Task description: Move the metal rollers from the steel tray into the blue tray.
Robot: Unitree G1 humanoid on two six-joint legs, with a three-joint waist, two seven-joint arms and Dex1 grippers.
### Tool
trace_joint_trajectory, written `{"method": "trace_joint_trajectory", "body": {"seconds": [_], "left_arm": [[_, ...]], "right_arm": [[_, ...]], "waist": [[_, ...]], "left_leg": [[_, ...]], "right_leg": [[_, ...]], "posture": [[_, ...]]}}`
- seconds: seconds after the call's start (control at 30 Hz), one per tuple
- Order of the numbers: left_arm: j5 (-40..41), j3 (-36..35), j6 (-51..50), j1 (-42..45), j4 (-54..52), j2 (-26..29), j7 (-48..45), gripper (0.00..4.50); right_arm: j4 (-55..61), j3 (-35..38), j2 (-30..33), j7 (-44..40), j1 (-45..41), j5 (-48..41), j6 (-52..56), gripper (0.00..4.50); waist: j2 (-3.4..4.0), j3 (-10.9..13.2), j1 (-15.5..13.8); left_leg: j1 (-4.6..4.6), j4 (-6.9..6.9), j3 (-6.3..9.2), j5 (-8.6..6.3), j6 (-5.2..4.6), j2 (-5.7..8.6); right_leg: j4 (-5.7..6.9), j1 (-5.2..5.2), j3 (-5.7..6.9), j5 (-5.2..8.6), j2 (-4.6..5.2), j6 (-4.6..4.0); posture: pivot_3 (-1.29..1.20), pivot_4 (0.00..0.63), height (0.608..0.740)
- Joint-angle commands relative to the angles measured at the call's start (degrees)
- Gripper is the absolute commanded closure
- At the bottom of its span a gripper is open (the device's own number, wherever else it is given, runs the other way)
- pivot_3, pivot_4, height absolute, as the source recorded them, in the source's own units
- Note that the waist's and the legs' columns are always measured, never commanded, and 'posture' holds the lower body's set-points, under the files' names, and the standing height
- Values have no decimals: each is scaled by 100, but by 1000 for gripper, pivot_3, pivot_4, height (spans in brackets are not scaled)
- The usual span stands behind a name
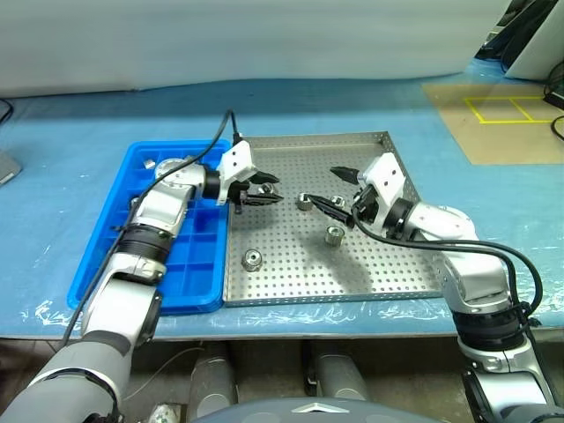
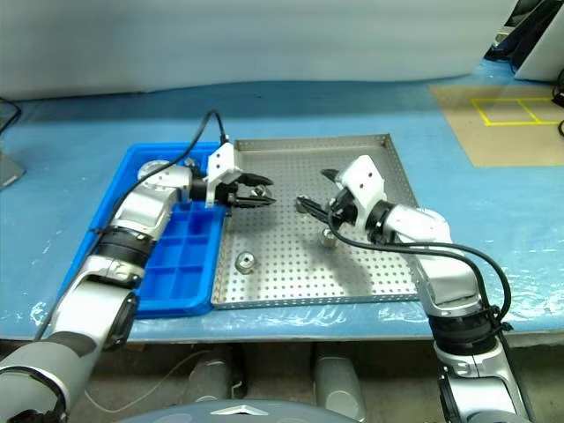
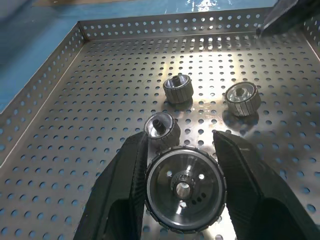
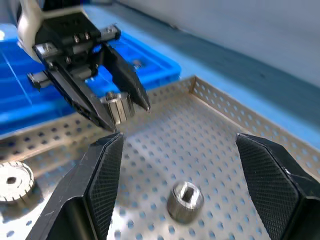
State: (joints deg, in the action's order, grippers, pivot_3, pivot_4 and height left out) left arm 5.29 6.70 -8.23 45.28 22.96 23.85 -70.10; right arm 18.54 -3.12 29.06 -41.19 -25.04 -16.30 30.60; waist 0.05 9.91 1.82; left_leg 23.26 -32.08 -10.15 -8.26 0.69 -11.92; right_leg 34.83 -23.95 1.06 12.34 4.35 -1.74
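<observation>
I see my right gripper [image 4: 177, 185] with its two black fingers [image 4: 102, 182] spread wide apart. Between them, one metal roller [image 4: 185, 201] sits on the dotted floor of the steel tray [image 4: 225, 150]. Past it my left gripper [image 4: 117, 109] hangs above the tray, its fingers closed tight on another roller [image 4: 116, 106]. A third roller [image 4: 15, 181] lies flat on the tray near my left finger. The blue tray [image 4: 30, 100] is just beside the steel tray's rim, with something small and silver [image 4: 136, 63] inside it. Blue table [image 4: 250, 80] shows beyond.
</observation>
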Motion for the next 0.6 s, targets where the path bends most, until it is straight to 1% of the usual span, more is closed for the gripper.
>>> {"method": "trace_joint_trajectory", "body": {"seconds": [0.03,0.13,0.27,0.33,0.47,0.6], "left_arm": [[203,-379,-490,-349,-945,320,476,2746],[312,-642,-916,-863,-1653,577,853,2746],[479,-1071,-1396,-1732,-2586,925,1325,2746],[549,-1331,-1620,-2197,-3058,1033,1632,2746],[730,-1933,-2162,-3294,-4242,1093,2224,2746],[875,-2304,-2520,-3951,-4932,1049,2687,2746]], "right_arm": [[-523,-252,-105,-504,-656,-152,-265,755],[-1174,-608,-319,-929,-1136,-43,-615,755],[-2082,-955,-708,-1400,-1750,65,-1115,755],[-2524,-1091,-921,-1648,-2016,105,-1354,755],[-3322,-1294,-1393,-2067,-2430,190,-1820,755],[-3734,-1338,-1667,-2351,-2580,237,-2101,755]], "waist": [[2,1,-50],[3,2,-150],[4,2,-365],[4,3,-496],[3,3,-744],[2,4,-1036]], "left_leg": [[-2,0,1,1,1,0],[-4,18,2,7,13,-3],[7,59,3,19,30,-2],[14,78,5,25,39,-2],[25,87,13,26,43,-8],[34,85,22,26,43,-9]], "right_leg": [[2,0,0,0,0,0],[2,-4,5,0,-1,-1],[-1,-27,17,10,-1,-17],[-2,-38,24,13,-2,-22],[-2,-42,47,22,-2,-36],[-3,-42,57,24,0,-38]], "posture": [[-137,150,740],[-15,150,740],[162,150,740],[211,150,740],[339,150,740],[404,150,740]]}}
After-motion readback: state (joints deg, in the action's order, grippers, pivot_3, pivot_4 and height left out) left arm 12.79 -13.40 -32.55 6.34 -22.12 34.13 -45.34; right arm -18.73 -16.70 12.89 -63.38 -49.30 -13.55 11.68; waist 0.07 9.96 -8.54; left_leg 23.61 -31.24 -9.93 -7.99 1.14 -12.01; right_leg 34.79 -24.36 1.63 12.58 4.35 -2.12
